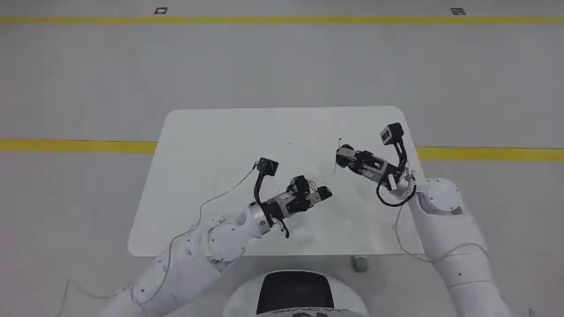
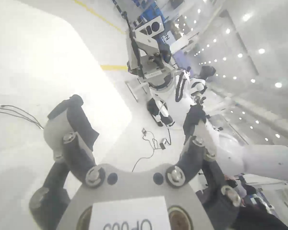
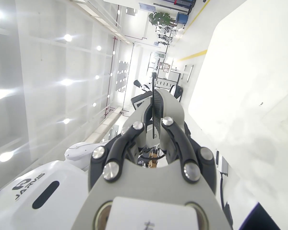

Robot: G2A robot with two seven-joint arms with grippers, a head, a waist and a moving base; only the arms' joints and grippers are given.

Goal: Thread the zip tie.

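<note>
In the top view I have the right gripper point(image 1: 340, 153) over the white table point(image 1: 220, 141), at about 2 o'clock from its centre. The left gripper point(image 1: 322, 193) sits nearer me at about 4 o'clock, and the two are close together but apart. The right wrist view gives me what the overhead cannot. There the right gripper's fingers are closed on the zip tie point(image 3: 154, 120), a thin black strip pinched between the pads. One end pokes out past the fingertips and the other runs back toward the palm. From above, that same tie is a hairline near the fingertips (I can barely follow it). The left wrist view shows the left gripper's fingers point(image 2: 74, 120) spread wide and empty, with the table's rounded corner and the floor beyond them. I cannot make out the tie's head, nor tell which end sticks out.
</note>
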